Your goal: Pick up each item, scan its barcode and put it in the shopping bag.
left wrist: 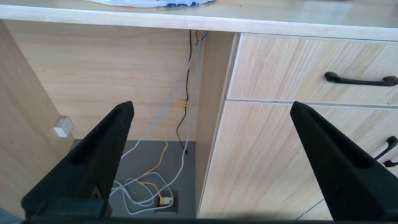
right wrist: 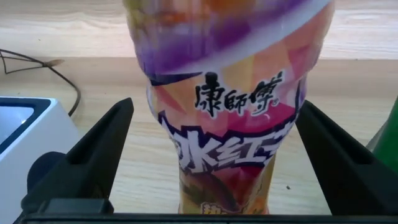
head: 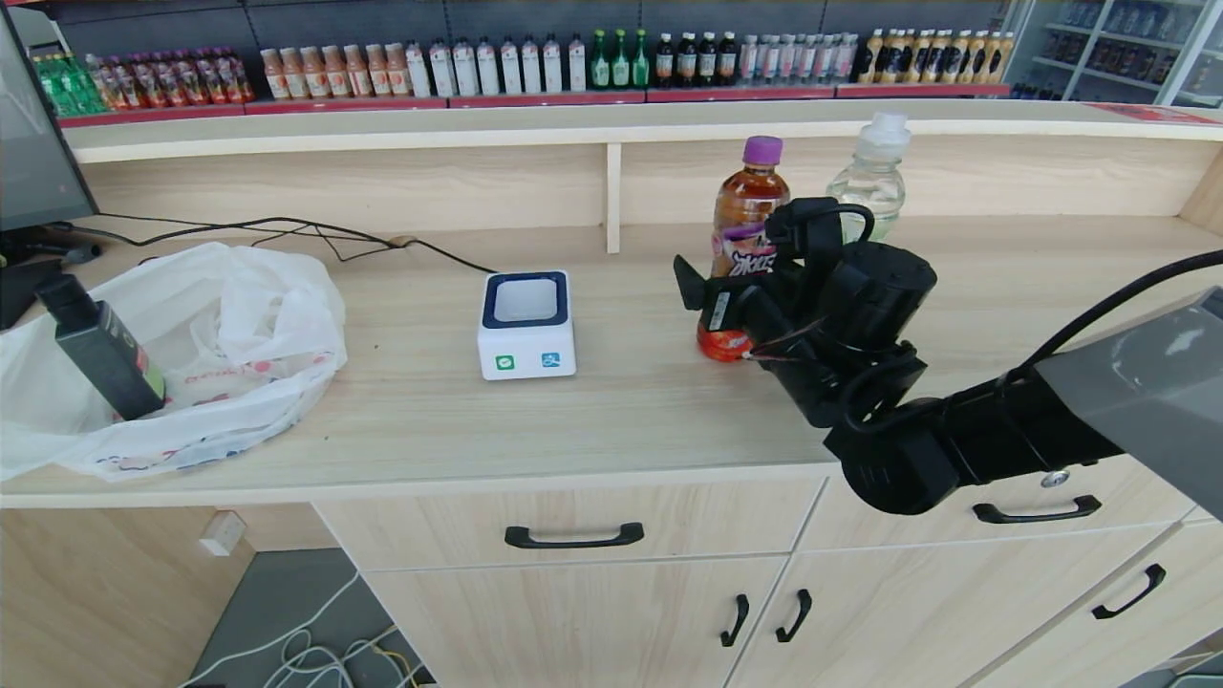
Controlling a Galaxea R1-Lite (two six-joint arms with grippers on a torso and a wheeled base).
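An orange tea bottle (head: 750,215) with a purple cap stands upright on the wooden counter (head: 611,411), right of centre. My right gripper (head: 731,306) is open around its lower half, one finger on each side of the label (right wrist: 230,124) with small gaps. The white barcode scanner (head: 526,325) sits mid-counter, left of the bottle. A white shopping bag (head: 239,325) lies open at the left with a dark green bottle (head: 100,349) leaning in it. My left gripper (left wrist: 211,162) hangs open below counter height, facing the cabinet front, holding nothing.
A clear water bottle (head: 871,177) stands just behind and right of the tea bottle. Black cables (head: 287,229) run along the counter's back left. A low wooden shelf wall (head: 611,182) backs the counter. Drawers with black handles (head: 573,537) lie below.
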